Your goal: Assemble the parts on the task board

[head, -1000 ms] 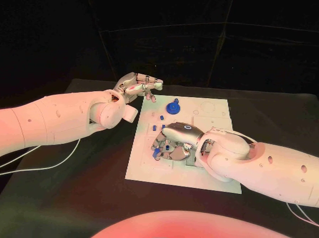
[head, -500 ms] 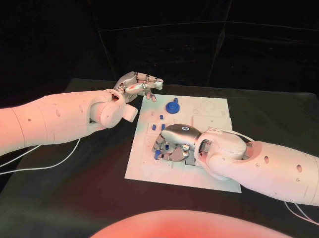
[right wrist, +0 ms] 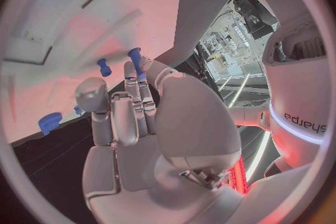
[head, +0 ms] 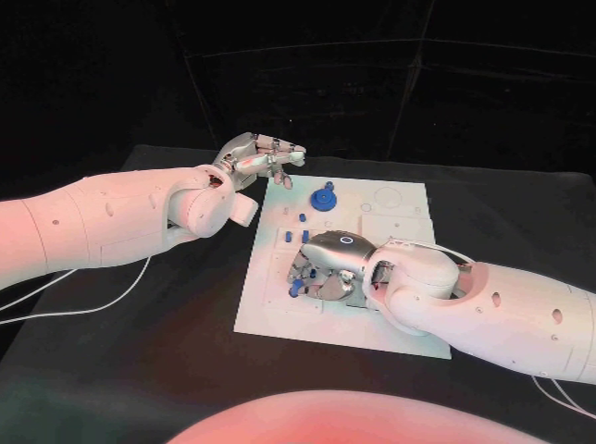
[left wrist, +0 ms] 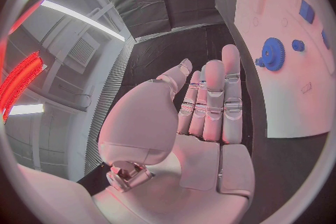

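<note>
The white task board (head: 398,231) lies in the middle of the black table. A blue gear (head: 325,199) stands on its far part, also seen as the gear (left wrist: 273,55) in the left wrist view. Small blue pegs (head: 303,219) stand in it nearer. My right hand (head: 331,266) is over the board's left middle, and its fingertips pinch a blue peg (right wrist: 136,60). Another peg (right wrist: 103,67) stands beside it. My left hand (head: 258,159) hovers over the board's far left corner, fingers straight (left wrist: 213,95), holding nothing.
The black table (head: 138,333) spreads wide around the board. A white cable (head: 58,301) trails over its left side under my left arm. Recessed outlines (head: 385,197) mark the board's far right part.
My right hand has shifted slightly toward the near left over the board. The left hand has stayed where it was.
</note>
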Controlling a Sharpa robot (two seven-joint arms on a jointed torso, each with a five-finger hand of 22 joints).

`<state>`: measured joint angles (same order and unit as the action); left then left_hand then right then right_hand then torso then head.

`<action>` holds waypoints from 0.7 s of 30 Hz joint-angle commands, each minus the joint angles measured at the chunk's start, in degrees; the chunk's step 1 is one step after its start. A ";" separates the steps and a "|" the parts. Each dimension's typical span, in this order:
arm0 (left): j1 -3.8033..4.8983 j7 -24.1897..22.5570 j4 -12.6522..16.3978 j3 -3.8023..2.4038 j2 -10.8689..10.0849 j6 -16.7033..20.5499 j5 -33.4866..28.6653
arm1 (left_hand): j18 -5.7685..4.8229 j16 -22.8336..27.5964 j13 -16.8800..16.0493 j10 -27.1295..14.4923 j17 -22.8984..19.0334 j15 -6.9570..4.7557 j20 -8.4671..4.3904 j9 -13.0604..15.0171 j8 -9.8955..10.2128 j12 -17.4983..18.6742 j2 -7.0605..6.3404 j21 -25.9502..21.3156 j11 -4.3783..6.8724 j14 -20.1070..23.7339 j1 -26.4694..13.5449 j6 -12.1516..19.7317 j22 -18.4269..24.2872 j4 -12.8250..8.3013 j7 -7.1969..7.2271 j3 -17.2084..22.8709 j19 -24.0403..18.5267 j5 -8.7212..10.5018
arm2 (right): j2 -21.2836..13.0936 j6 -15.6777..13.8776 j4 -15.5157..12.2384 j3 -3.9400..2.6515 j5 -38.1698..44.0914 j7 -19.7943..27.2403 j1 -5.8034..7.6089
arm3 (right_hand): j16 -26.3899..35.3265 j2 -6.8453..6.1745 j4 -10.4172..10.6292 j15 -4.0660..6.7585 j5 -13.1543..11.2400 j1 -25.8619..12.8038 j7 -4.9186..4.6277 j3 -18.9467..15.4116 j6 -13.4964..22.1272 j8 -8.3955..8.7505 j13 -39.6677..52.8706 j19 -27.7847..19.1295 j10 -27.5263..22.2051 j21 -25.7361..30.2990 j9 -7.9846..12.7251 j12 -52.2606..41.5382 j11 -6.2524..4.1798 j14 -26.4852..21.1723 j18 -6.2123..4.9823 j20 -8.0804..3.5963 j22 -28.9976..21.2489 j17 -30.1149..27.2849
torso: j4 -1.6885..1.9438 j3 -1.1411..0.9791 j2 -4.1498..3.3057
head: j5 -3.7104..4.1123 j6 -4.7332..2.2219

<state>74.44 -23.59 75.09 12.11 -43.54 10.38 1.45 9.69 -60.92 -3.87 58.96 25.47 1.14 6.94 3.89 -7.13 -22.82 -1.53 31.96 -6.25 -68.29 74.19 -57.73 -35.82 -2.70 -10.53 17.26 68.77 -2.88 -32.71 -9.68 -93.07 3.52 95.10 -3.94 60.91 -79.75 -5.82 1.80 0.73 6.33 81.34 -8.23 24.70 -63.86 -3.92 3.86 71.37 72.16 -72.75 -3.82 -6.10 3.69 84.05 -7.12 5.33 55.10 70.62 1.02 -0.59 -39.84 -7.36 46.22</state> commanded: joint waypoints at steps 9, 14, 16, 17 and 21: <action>0.09 -0.28 0.05 -0.05 0.04 -0.61 -0.17 | 0.73 -0.11 -0.07 -0.38 -0.05 0.20 0.07 0.00 -0.33 -0.16 0.43 -0.33 0.10 0.18 -0.25 0.46 0.09 0.35 0.03 -0.02 0.38 0.04 | 0.69 2.33 0.25 0.41 2.42 -1.31 0.01 | 0.51 -1.93 0.38 -1.04 -0.26 -1.95 -1.09 -0.52 2.18 0.54 -0.33 -1.19 -2.78 0.94 0.24 2.30 1.30 2.23 0.15 0.73 -1.53 -1.02 | -0.06 0.02 0.01 | -0.15 0.11; 0.09 -0.32 0.04 -0.05 0.10 -0.58 -0.17 | 0.73 -0.11 -0.07 -0.38 -0.05 0.20 0.07 0.00 -0.33 -0.16 0.43 -0.33 0.10 0.18 -0.25 0.46 0.09 0.35 0.03 -0.02 0.38 0.04 | 0.81 0.75 0.13 0.92 1.96 -1.28 0.01 | 1.48 -5.28 1.74 -2.16 -0.78 -5.80 -1.97 -5.86 10.60 0.36 -0.20 -3.08 -8.30 2.88 0.20 2.26 2.71 1.68 -0.45 1.95 -4.68 -2.69 | -0.03 0.00 0.03 | -0.08 0.08; 0.09 -0.38 0.04 -0.05 0.11 -0.51 -0.17 | 0.73 -0.11 -0.07 -0.38 -0.05 0.20 0.07 0.00 -0.33 -0.16 0.43 -0.33 0.10 0.18 -0.25 0.46 0.09 0.35 0.03 -0.02 0.38 0.04 | 0.81 0.20 0.08 0.98 1.85 -1.20 0.01 | 1.58 -5.16 1.97 -2.25 -0.81 -6.00 -1.99 -7.83 11.66 0.31 -0.12 -3.26 -9.38 3.21 0.11 1.98 2.78 1.61 -0.59 2.10 -5.12 -2.90 | -0.02 0.00 0.03 | -0.06 0.07; 0.09 -0.44 0.03 -0.05 0.12 -0.44 -0.17 | 0.73 -0.11 -0.07 -0.38 -0.05 0.20 0.07 0.00 -0.33 -0.16 0.43 -0.33 0.10 0.18 -0.25 0.46 0.09 0.35 0.03 -0.02 0.38 0.04 | 0.79 -0.45 0.02 1.03 1.68 -1.03 0.01 | 1.60 -4.66 2.08 -2.26 -0.92 -5.72 -2.06 -9.62 12.28 0.22 -0.06 -3.26 -9.94 3.37 0.04 1.52 2.66 1.60 -0.60 2.17 -5.30 -2.99 | -0.01 0.00 0.03 | -0.05 0.02; 0.09 -0.51 -0.01 -0.05 0.14 -0.34 -0.17 | 0.73 -0.11 -0.07 -0.38 -0.05 0.20 0.07 0.00 -0.33 -0.16 0.43 -0.33 0.10 0.18 -0.25 0.46 0.09 0.35 0.03 -0.02 0.38 0.04 | 0.67 -2.26 -0.17 1.12 1.03 -0.33 0.01 | 1.24 -3.46 2.14 -2.11 -0.80 -4.78 -1.89 -12.25 12.64 0.11 0.09 -2.70 -9.49 3.09 -0.06 0.05 2.58 1.77 -0.49 2.08 -4.71 -2.51 | 0.05 0.02 0.04 | 0.06 -0.09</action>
<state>74.44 -23.59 75.07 12.11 -43.47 10.36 1.45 9.69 -60.92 -3.87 58.97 25.48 1.14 6.94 3.89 -7.12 -22.81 -1.53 31.96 -6.25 -68.29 74.19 -57.73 -35.77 -2.69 -10.53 17.26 68.76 -2.88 -32.01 -9.45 -93.01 4.64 96.59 -4.89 60.82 -78.54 -9.69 3.97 -1.13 5.33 76.69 -10.14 12.63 -51.44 -3.48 3.90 68.40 62.32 -69.70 -3.84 -6.00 6.35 83.84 -7.12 7.48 50.28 68.01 1.01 -0.57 -39.81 -7.37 46.19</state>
